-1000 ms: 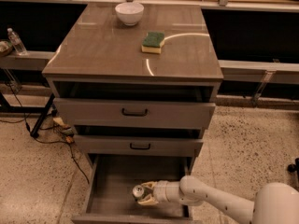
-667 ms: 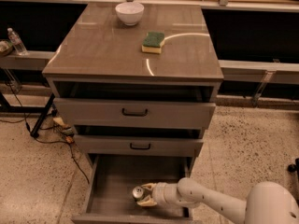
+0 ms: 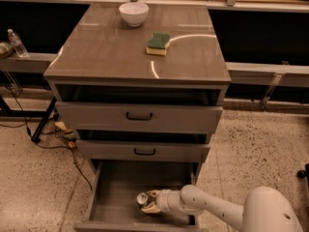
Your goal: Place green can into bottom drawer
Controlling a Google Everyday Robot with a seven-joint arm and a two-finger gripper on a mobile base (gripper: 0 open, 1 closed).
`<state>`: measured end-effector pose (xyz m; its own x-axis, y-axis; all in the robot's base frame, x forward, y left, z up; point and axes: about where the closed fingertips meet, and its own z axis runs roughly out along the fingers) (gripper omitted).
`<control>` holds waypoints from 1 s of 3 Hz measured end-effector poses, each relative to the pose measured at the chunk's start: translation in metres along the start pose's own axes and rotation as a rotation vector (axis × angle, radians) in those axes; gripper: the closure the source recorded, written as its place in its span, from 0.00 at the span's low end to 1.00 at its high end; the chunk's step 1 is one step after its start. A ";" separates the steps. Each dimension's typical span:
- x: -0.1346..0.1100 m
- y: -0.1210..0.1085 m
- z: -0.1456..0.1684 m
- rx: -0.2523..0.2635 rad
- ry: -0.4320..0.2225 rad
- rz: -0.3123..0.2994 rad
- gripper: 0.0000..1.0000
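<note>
The bottom drawer (image 3: pixel 113 190) is pulled open below the two upper grey drawers, its grey floor showing. The green can (image 3: pixel 142 199) is inside it near the front middle; only its silver top and a bit of its side show. My gripper (image 3: pixel 148 202) reaches into the drawer from the right at the end of the white arm, and its fingers sit around the can, one above and one below it. Whether the can rests on the drawer floor is hidden.
On the cabinet top stand a white bowl (image 3: pixel 133 13) at the back and a green-and-yellow sponge (image 3: pixel 158 43) to its right. The top drawer (image 3: pixel 139 117) and middle drawer (image 3: pixel 144 151) are slightly open. Cables (image 3: pixel 65 138) lie on the floor at left. A bottle (image 3: pixel 17 42) stands far left.
The arm and gripper have moved lower inside the drawer and the gripper has opened partway, with the can between the fingers. Nothing else has moved.
</note>
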<state>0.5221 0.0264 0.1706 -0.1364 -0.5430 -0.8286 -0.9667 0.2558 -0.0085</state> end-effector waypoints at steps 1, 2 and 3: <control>0.002 -0.002 0.000 0.005 0.003 0.013 0.43; -0.001 -0.007 -0.003 0.014 -0.006 0.035 0.20; -0.001 -0.009 -0.006 0.017 -0.014 0.058 0.00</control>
<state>0.5294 0.0198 0.1751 -0.1891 -0.5157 -0.8356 -0.9534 0.3000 0.0306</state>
